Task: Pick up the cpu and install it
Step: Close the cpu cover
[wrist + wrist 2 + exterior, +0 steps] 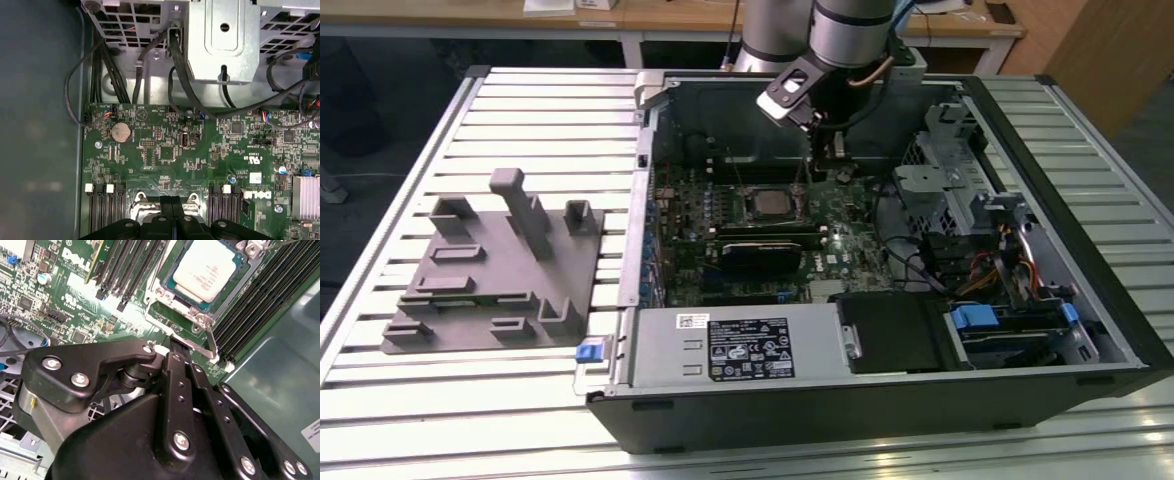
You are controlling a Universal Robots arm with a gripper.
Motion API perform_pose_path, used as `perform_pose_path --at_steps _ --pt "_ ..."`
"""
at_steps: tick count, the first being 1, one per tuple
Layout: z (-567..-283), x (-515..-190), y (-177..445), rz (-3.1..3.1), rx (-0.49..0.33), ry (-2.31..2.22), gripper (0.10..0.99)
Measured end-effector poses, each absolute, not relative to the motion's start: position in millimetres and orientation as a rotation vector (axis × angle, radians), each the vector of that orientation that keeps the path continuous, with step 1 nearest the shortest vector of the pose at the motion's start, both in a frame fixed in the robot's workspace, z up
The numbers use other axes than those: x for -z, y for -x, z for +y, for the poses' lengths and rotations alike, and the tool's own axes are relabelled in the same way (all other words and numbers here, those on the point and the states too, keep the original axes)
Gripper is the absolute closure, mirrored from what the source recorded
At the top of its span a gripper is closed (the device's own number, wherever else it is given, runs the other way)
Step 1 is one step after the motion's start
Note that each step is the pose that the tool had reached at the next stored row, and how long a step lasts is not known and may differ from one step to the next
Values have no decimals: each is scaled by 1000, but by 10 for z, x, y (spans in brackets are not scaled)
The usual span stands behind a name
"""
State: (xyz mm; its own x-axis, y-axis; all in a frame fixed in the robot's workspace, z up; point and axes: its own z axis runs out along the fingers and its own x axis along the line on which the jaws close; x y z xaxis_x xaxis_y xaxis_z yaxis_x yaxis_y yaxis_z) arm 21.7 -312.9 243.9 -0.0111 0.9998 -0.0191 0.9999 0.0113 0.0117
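The claw [833, 168] hangs from the arm inside the open computer case [854, 420], its tips low over the green board [854, 240] and toward the far wall of the case. Its two black fingers [166, 204] lie pressed together, with just a thin seam between them in the first wrist view, and nothing shows between them. In the second wrist view the claw [176, 344] ends just beside the metal frame [167, 315] of the socket, close to a thin metal lever [212, 342]. Whether the tips touch the frame I cannot tell.

The cpu [206, 266] lies flat in the socket, silver top up, with the frame around its edges. In the exterior view the cpu [767, 206] sits near the middle of the board, close to the claw's tips, a little toward the exterior view's left. Long dark memory slots [270, 295] run along both sides of the socket.

A black block [754, 257] lies on the board just on the near side of the cpu. A round coin battery [120, 131] sits on the board, and dark cables [100, 65] run from the board's edge to a metal cage [225, 40]. At the near end of the case are a metal box with a white label [734, 345] and a blue clip [977, 322]. The case rests on a slatted table [520, 120]. On the exterior view's left, apart from the case, stands a grey block with upright posts [494, 270].
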Motion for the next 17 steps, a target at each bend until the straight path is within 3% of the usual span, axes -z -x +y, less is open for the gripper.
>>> perform_pose_path --at_steps 17 --pt "-3131 -2399 140 2219 10 -2194 980"
